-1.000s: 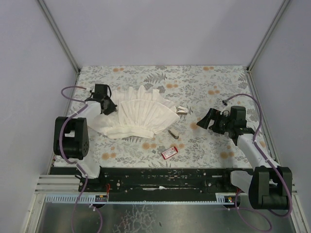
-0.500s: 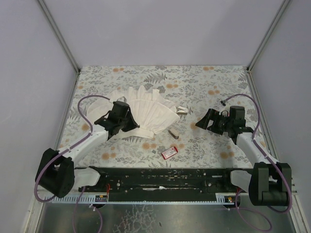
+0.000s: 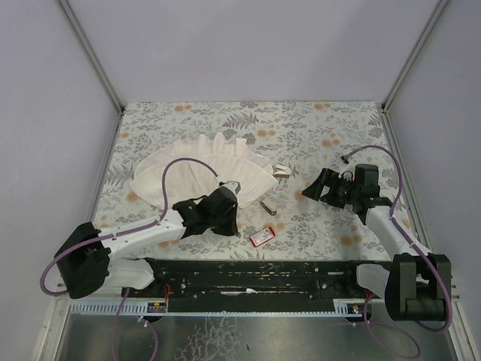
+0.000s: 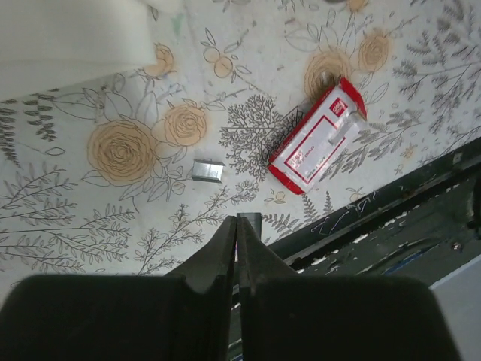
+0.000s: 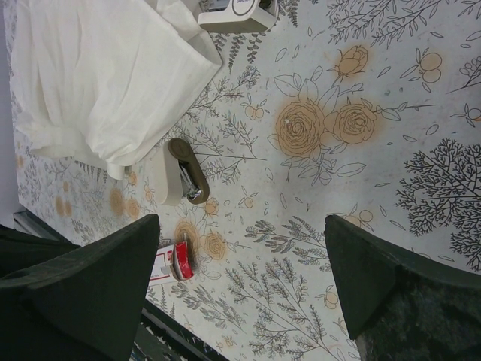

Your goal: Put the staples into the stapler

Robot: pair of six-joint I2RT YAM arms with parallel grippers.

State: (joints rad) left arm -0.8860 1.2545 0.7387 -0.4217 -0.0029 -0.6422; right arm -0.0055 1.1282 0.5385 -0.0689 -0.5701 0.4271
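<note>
Right wrist view: red box (image 5: pixel 179 263) partly hidden behind right tool (image 5: pixel 240 226) finger; pale object (image 5: pixel 234 16) cut off by top edge. Left wrist view: its label print unreadable; silvery piece (image 4: pixel 207 171) too small to identify; cloth (image 4: pixel 68 37) cropped.

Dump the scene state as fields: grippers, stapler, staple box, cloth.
left gripper: shut, empty, close to red box
right gripper: open, empty, over table
stapler: on table by cloth edge, not held
red box: on table, label up, not held
cloth: white, bunched at left-centre
loose silvery piece: on table beside left fingertips
</note>
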